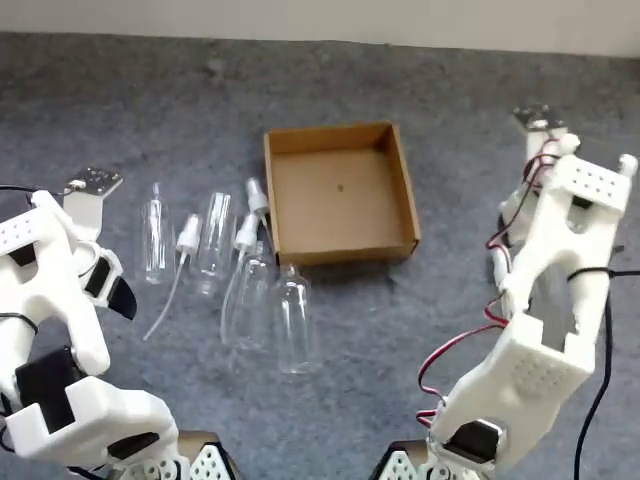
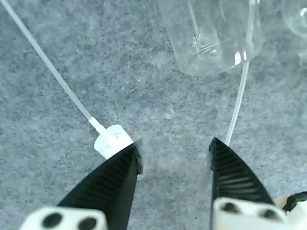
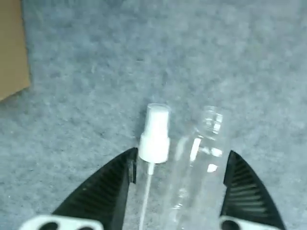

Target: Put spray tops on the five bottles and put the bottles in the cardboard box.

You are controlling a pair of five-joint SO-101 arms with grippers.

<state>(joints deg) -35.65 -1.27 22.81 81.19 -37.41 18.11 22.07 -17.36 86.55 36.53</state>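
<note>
**A:** High view, what's on the table?

**B:** The cardboard box (image 1: 345, 246) sits open in the middle. Clear bottles (image 1: 294, 322) lie on their sides just to one side of it, with the spray tops (image 1: 247, 232) loose among them. None looks fitted.

**A:** And the pincers?

**B:** The left gripper (image 2: 175, 146) has its jaws apart and empty, with a white top just beside one tip. The right gripper (image 3: 182, 154) gapes too, holding nothing.

**A:** How will they handle?

**B:** I'd guess light, thin plastic, smooth and ready to roll. Take a bottle across its body with a soft squeeze. Take a top by its stiff cap, never the dip tube (image 2: 48, 64), which looks bendy.

**A:** What about the surface?

**B:** Grey carpet (image 1: 470, 120), rough enough to slow rolling, I'd say. There's a pale wall (image 1: 400, 15) along the far edge.
</note>
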